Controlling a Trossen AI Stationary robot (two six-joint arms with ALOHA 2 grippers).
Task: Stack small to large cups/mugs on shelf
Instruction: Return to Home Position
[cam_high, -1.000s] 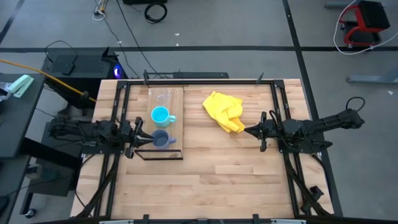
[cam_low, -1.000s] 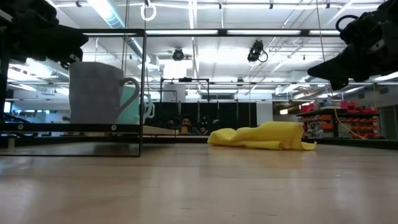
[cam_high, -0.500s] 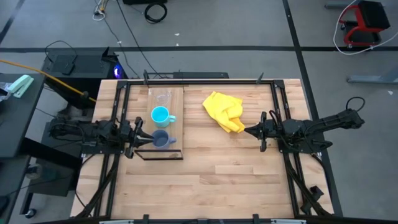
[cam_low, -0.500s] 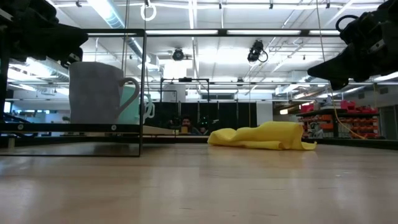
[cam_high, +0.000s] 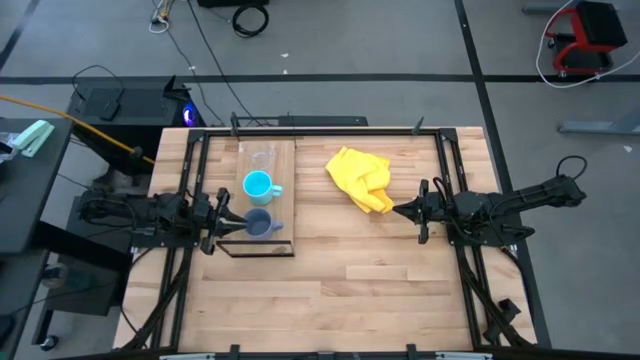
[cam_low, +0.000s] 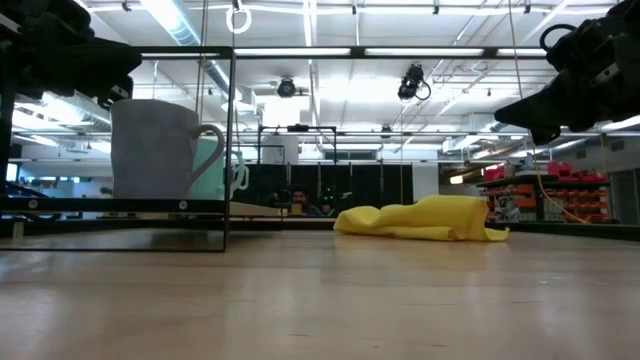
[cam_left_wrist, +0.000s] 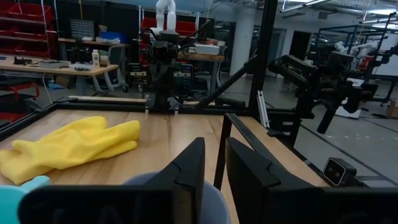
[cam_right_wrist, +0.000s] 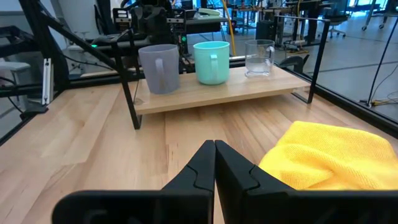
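The shelf (cam_high: 285, 195) stands on the table's left half, raised on a thin black frame. On it, in a row from far to near, stand a clear glass cup (cam_high: 262, 157), a cyan mug (cam_high: 259, 185) and a dark blue-grey mug (cam_high: 259, 224), each on its base. My left gripper (cam_high: 226, 213) hovers just left of and above the dark mug (cam_left_wrist: 214, 198), with a narrow gap between its fingers and nothing in it. My right gripper (cam_high: 397, 210) is shut and empty above the table, right of the yellow cloth (cam_high: 362, 178).
The yellow cloth (cam_right_wrist: 329, 155) lies crumpled at the table's middle, between the shelf (cam_right_wrist: 217, 93) and my right gripper (cam_right_wrist: 215, 149). Black frame rails run along the table's left and right edges. Bare wood lies across the table's near half.
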